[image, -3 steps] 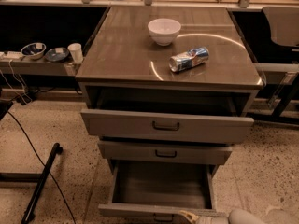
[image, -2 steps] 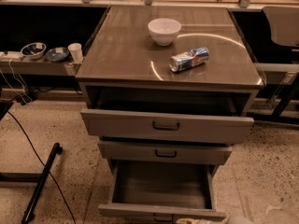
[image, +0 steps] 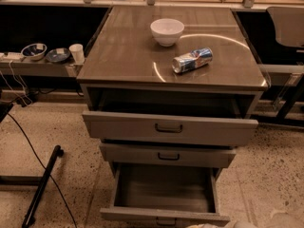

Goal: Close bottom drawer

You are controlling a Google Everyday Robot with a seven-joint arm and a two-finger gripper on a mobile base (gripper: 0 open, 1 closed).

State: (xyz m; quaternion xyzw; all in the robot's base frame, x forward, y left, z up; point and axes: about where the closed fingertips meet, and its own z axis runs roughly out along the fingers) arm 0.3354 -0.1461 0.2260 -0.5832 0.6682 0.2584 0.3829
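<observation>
Bottom drawer (image: 164, 189), lowest in the cabinet (image: 128, 56), stands pulled well out at 6 o'clock, its box empty; closing is not yet done. Top drawer (image: 171, 127) and middle drawer (image: 168, 156) above it sit partly out. White bowl (image: 167, 31) at 12 o'clock and a can (image: 192, 60) on its side at 1 o'clock rest on the cabinet top. Gripper (image: 211, 225) sits at 5 o'clock beside the drawer front, judged placed to push it; clenched or released cannot be told.
</observation>
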